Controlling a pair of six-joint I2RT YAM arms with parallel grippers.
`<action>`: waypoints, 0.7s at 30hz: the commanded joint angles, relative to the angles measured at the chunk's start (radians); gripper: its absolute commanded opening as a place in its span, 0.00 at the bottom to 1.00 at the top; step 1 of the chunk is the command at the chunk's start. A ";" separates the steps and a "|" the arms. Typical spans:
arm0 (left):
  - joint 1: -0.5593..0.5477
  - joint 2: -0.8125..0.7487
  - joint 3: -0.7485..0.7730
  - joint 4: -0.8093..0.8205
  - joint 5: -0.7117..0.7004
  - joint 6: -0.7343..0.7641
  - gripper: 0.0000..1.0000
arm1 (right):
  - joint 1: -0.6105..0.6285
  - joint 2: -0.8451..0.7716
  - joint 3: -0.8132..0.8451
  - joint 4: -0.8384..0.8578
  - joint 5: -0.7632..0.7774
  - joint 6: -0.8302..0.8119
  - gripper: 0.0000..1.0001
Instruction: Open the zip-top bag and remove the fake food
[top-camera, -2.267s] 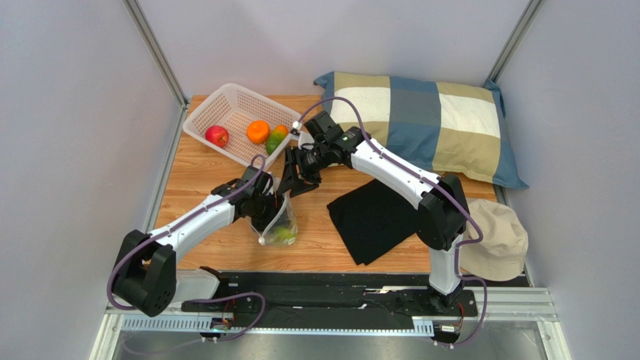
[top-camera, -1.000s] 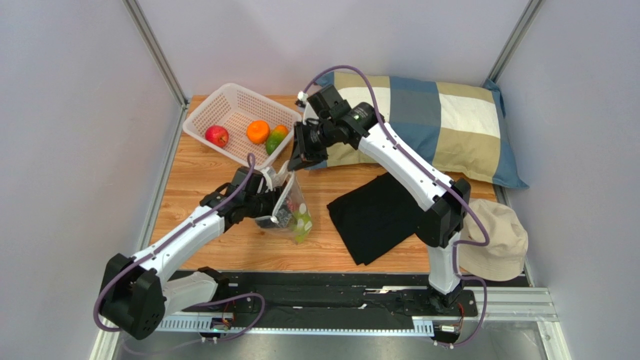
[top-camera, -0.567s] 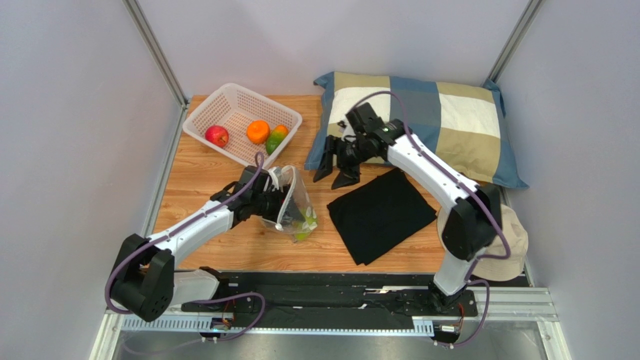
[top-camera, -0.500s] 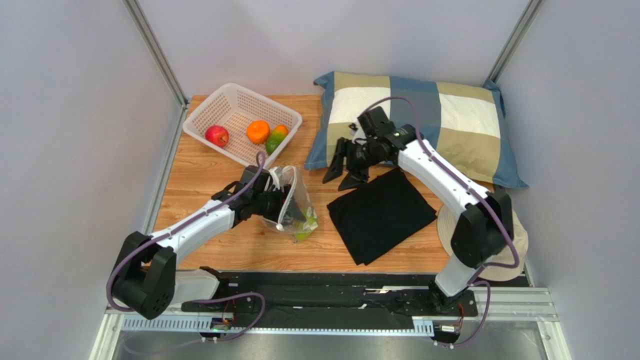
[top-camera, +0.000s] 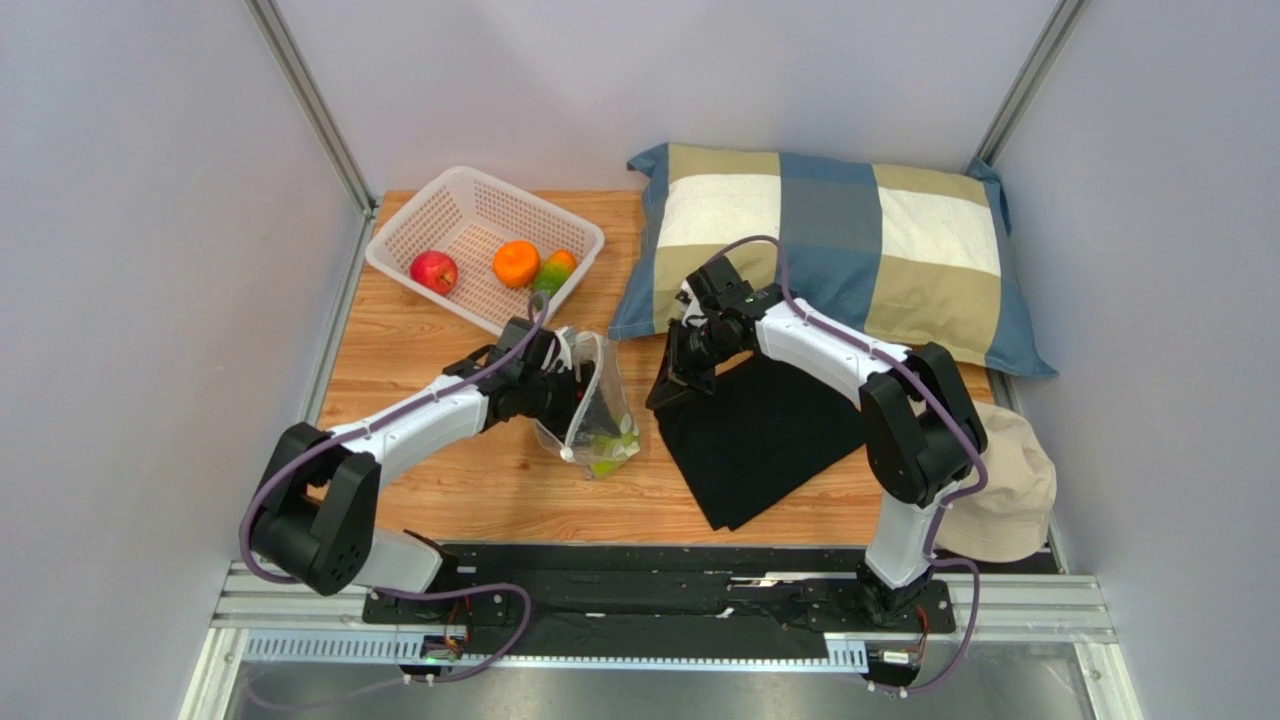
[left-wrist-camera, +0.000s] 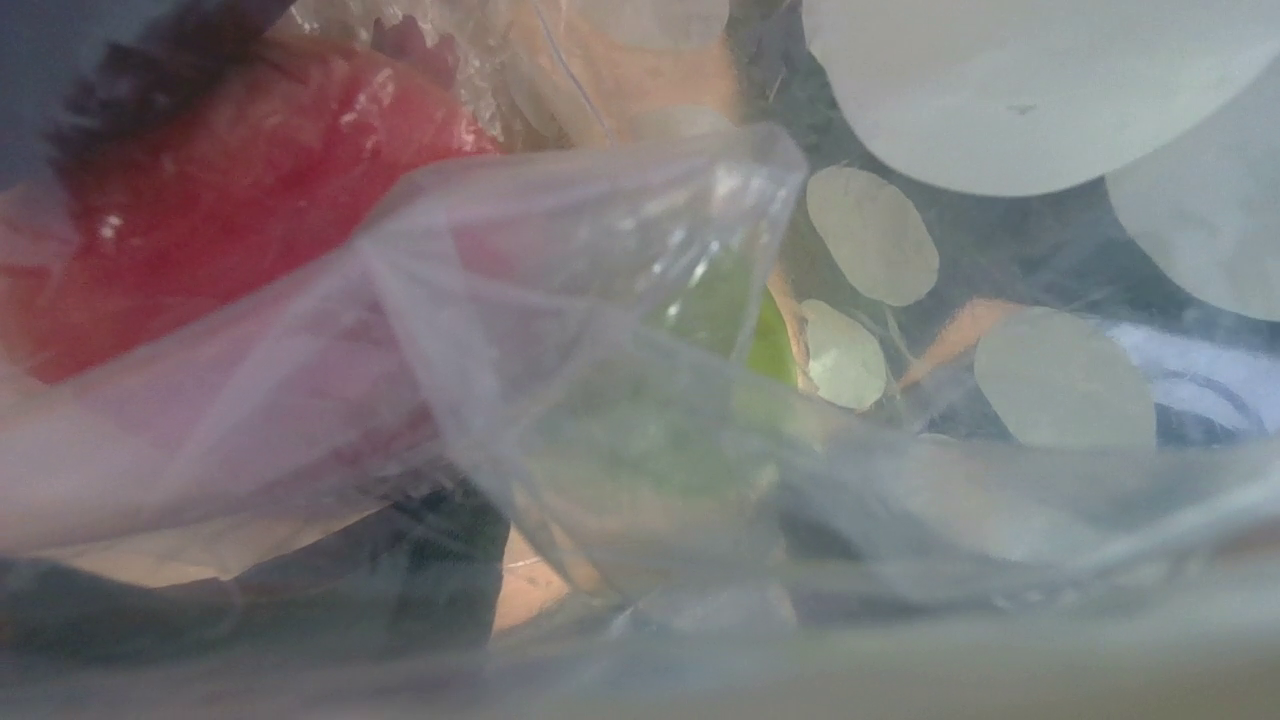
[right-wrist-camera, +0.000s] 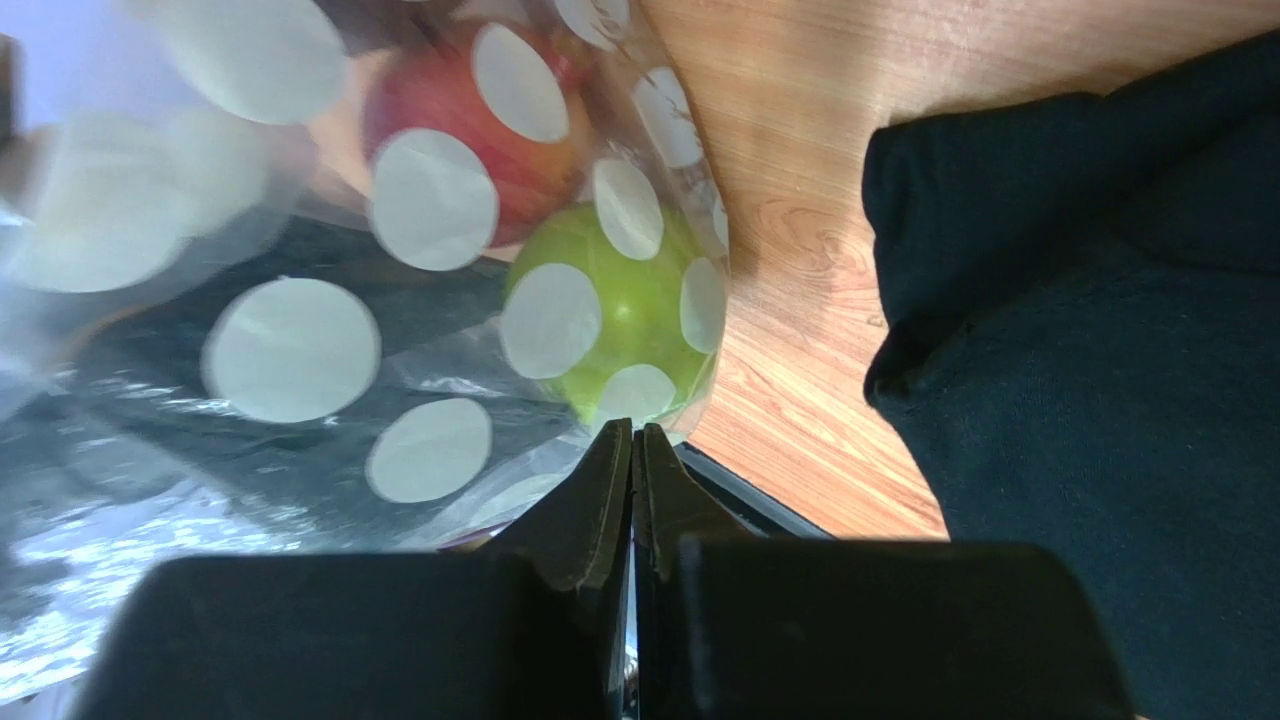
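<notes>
A white lattice basket (top-camera: 469, 207) sits at the wooden table's (top-camera: 388, 348) far left corner, and a checked pillow (top-camera: 842, 240) (blue, cream and tan) lies along the far right. A black cloth (top-camera: 766, 435) is spread nearer the front, with a beige hat (top-camera: 999, 480) at the right edge.

The zip-top bag (top-camera: 589, 405) is showing as clear, crinkled plastic, glinting along its folds, its white dots looking matt; the fake food (top-camera: 516, 264) is gleaming as smooth glossy plastic; the table (top-camera: 406, 353) is showing wood grain; the black cloth (top-camera: 759, 428) is looking matt and soft; the basket (top-camera: 469, 207) is reading as white lattice plastic; the pillow (top-camera: 842, 248) is looking woven.
</notes>
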 joint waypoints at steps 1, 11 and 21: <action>-0.016 0.050 0.057 -0.054 -0.049 0.052 0.68 | 0.005 0.027 -0.045 0.074 -0.040 0.032 0.01; -0.045 0.177 0.131 -0.131 -0.052 -0.039 0.67 | 0.051 0.136 -0.042 0.109 -0.038 0.004 0.00; -0.062 -0.001 0.073 -0.059 -0.112 -0.080 0.85 | 0.034 0.173 0.064 0.039 0.009 -0.081 0.00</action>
